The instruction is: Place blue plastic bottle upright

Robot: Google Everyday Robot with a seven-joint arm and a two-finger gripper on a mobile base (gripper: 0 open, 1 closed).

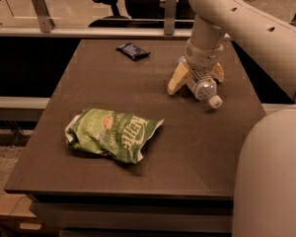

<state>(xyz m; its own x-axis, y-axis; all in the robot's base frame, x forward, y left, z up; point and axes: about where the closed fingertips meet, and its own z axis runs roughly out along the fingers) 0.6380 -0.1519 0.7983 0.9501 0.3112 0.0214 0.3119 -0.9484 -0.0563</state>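
Note:
The blue plastic bottle (205,88) is a small clear bottle with a white cap. It lies tilted at the table's right side, with the cap pointing toward the front right. My gripper (196,82) comes down on it from above. Its yellow fingers (177,79) sit on either side of the bottle's body and are closing on it. The bottle's base is hidden under the gripper's wrist. The bottle is at or just above the table top.
A green chip bag (112,134) lies crumpled at the front left of the brown table (138,83). A small dark blue snack packet (132,51) lies near the far edge. My pale arm fills the right side. A rail and an office chair stand behind the table.

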